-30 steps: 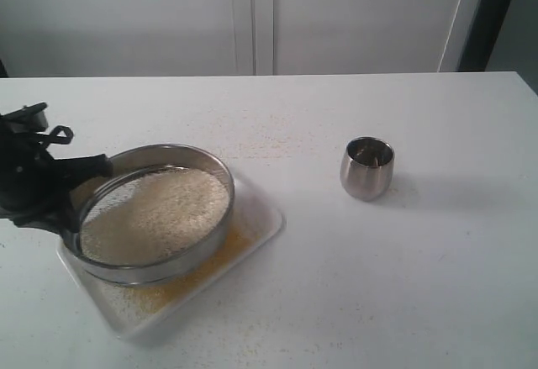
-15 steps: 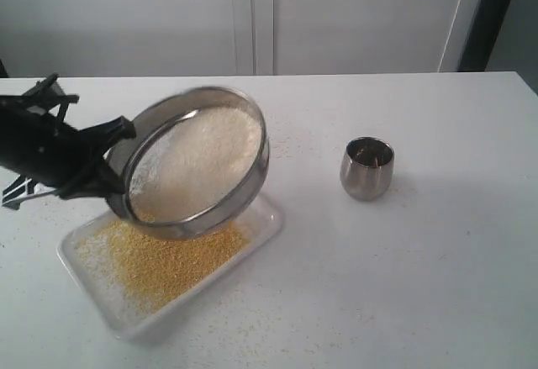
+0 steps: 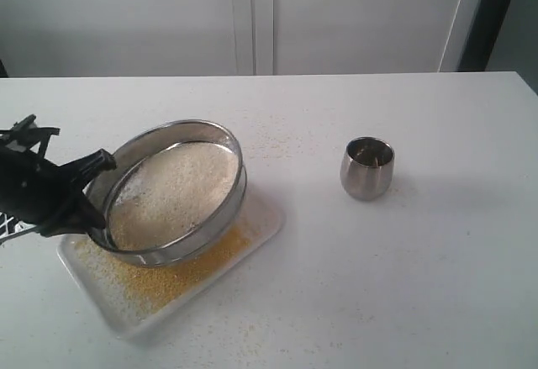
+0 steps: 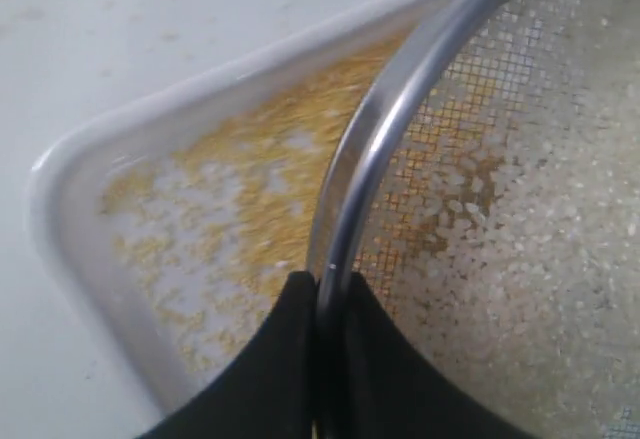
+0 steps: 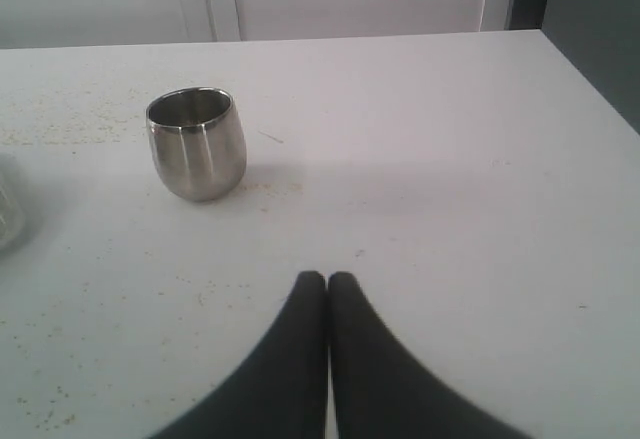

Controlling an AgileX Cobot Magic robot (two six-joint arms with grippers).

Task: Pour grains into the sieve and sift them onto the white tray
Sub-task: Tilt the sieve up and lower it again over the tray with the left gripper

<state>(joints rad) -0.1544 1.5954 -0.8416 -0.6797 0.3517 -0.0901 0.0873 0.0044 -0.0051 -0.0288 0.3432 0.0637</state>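
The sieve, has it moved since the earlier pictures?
Yes. The sieve rose toward the steel cup, then came back down and away from it, now tilted over the white tray.

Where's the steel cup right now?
In the exterior view the cup stands upright on the table, right of centre, well apart from the sieve and tray on the left.

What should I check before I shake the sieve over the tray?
1. Left gripper clamped on the sieve rim: ok.
2. Sieve above the tray: ok, tilted.
3. Yellow grains lying on the tray: ok.
4. White grains kept in the sieve: ok.
5. Table free of spills: not ok, stray grains beyond the tray.
6. Right gripper shut, apart from the cup: ok.
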